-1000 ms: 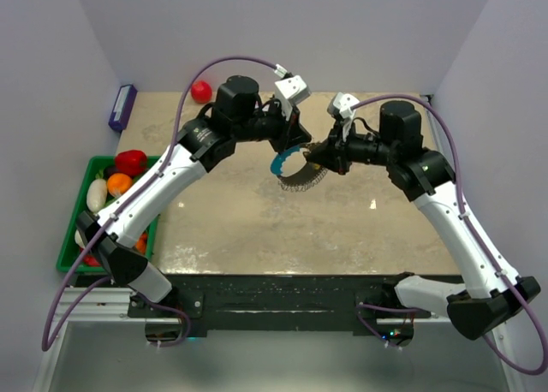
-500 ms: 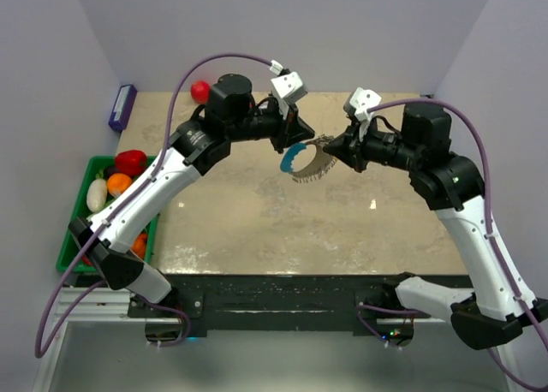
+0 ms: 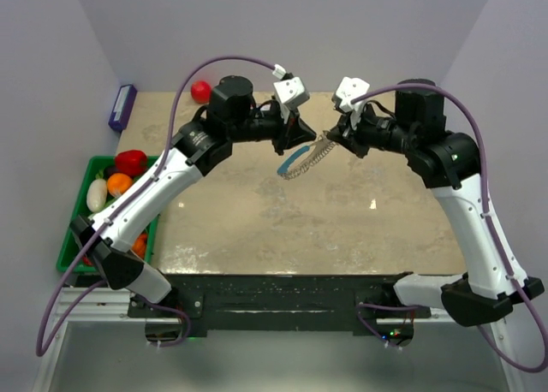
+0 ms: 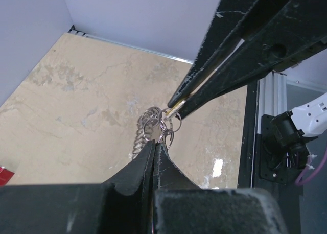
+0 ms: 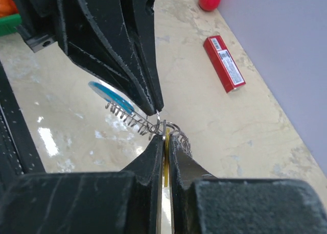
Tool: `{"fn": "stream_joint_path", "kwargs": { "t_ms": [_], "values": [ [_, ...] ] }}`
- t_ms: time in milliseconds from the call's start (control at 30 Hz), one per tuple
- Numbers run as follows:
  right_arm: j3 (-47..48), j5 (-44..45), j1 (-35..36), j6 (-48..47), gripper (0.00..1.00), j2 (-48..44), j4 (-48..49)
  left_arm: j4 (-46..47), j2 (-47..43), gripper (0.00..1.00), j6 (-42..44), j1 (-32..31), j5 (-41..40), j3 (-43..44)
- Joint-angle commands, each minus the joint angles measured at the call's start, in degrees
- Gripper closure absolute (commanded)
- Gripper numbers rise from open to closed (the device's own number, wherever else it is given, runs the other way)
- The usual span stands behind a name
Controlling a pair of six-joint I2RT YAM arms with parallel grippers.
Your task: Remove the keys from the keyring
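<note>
Above the middle of the surface (image 3: pixel 257 212), towards its far side, the two arms meet tip to tip. The left gripper (image 3: pixel 301 139) is clamped tight on one of the small rings of the keyring (image 3: pixel 300 161). The right gripper (image 5: pixel 166 142) is squeezed onto a thin brass-yellow key (image 5: pixel 166 160), which sits edge-on between its fingers. From that meeting point the keyring hangs down as a silvery coil with its light-blue segment (image 5: pixel 110 93) on the left arm's side; whether its low end touches the surface I cannot tell. A red ball (image 3: pixel 200 91) and a red box (image 5: pixel 224 63) lie well apart from it near the far edge. A green bin (image 3: pixel 73 238) sits off to the left.
</note>
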Motion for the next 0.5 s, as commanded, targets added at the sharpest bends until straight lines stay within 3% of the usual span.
{"fn": "stream_joint_path", "kwargs": {
  "t_ms": [0, 467],
  "values": [
    [3.53, 2.6, 0.3, -8.94, 1.0, 1.11, -2.85, 2.95, 0.58, 1.0, 1.84, -0.74, 2.45, 0.09],
    [-2.61, -4.69, 1.18, -29.06, 0.98, -2.83, -2.59, 1.72, 3.57, 1.0, 2.54, -2.93, 2.81, 1.41]
  ]
}}
